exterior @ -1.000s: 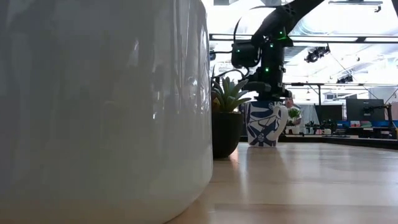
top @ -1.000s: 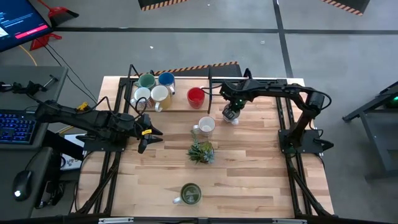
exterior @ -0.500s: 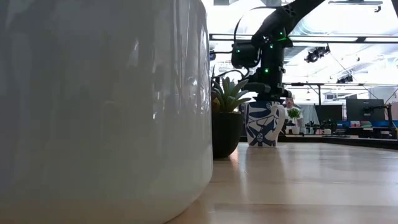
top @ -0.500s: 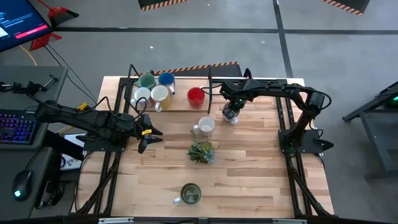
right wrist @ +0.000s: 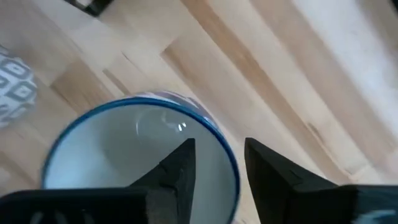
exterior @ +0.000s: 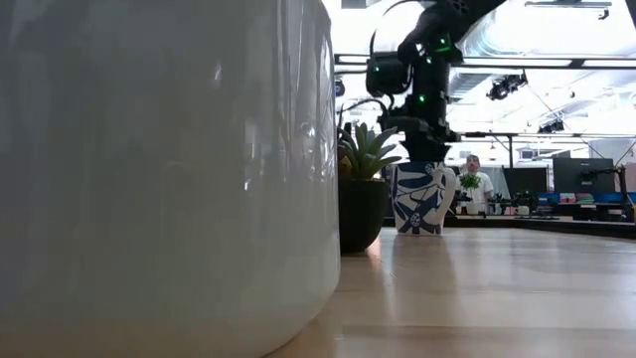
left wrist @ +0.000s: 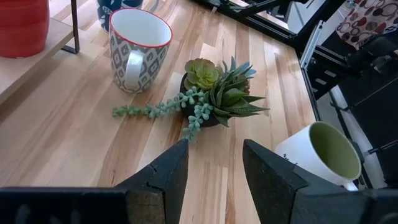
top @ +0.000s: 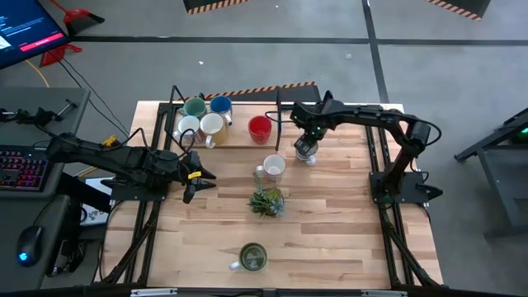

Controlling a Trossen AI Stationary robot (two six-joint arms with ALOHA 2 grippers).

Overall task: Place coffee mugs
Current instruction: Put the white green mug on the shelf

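Plant [top: 267, 200] between mugs; bare table [top: 346, 223] right.

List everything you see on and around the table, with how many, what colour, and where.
Mugs on the rear shelf: five; teal, blue, two cream, red.
Patterned mug: one, white and grey with red rim, mid-table in front of the shelf.
Blue-and-white mug: one, upright on the table under the right pincer.
Green-lined mug: one, white outside, near the front edge.
Plant: one, green, table centre.
Table: one, light wood.
Keyboard: one, lit, left of the table.
Person: one, far background.
Left pincer: open, hovering at the table's left.
Right pincer: fingers straddling the mug's rim.
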